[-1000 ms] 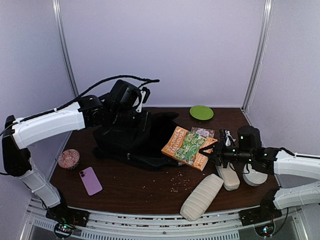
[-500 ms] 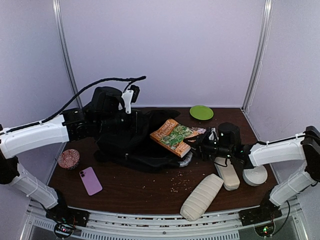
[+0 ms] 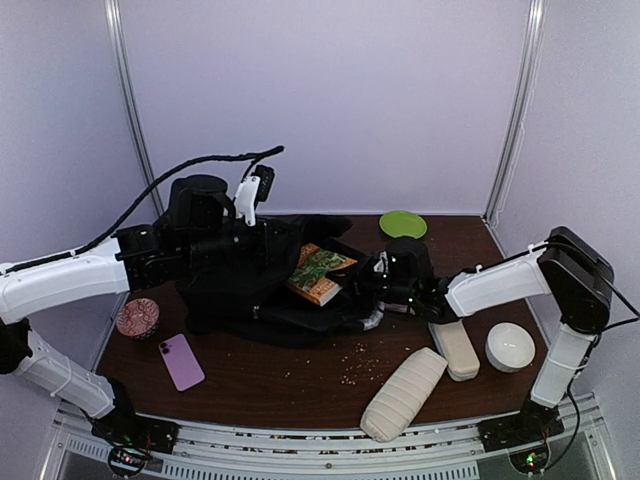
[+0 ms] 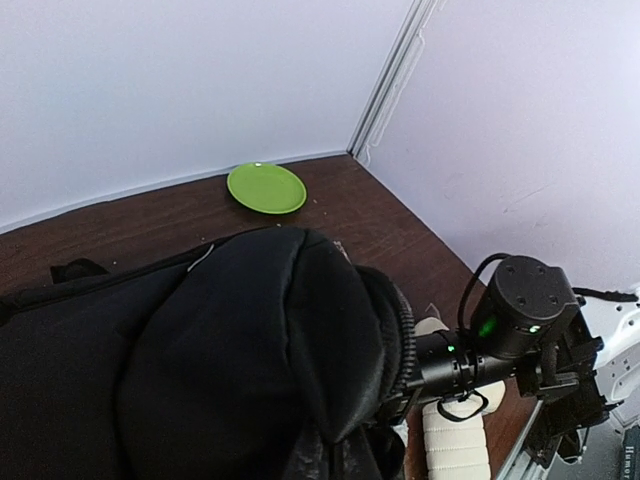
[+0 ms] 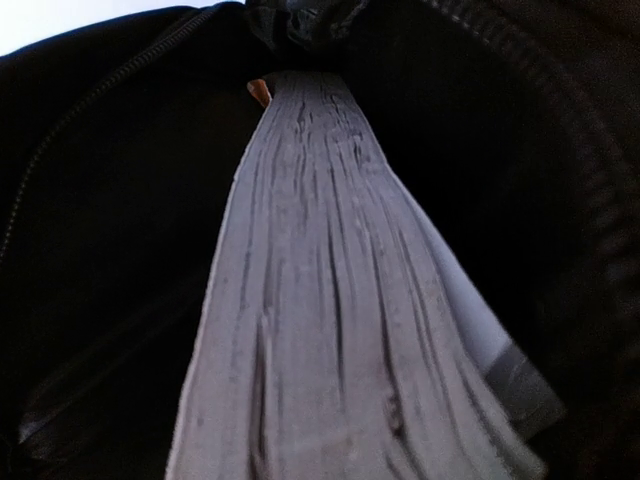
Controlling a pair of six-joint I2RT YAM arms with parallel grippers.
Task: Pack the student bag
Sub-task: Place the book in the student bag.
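The student bag [image 3: 240,295] is a large black backpack lying at the table's centre-left. My left gripper [image 3: 232,245] is shut on the fabric at its top and holds the mouth up; in the left wrist view the bag [image 4: 200,350] hides the fingers. An orange and green book [image 3: 318,270] sticks partway into the opening. My right gripper [image 3: 367,285] is shut on the book's near end at the mouth. In the right wrist view the book's grey page edge [image 5: 320,300] runs into the dark inside of the bag [image 5: 90,220].
A green plate [image 3: 403,224] lies at the back right. Near the front right are a ribbed beige pouch [image 3: 404,393], a beige case [image 3: 455,348] and a white round dish [image 3: 510,346]. A purple phone [image 3: 181,361] and a patterned round tin [image 3: 138,318] lie front left.
My right arm has carried the book leftward from above the table into the bag's mouth. My left arm has drawn back to the left, still holding the bag's top.
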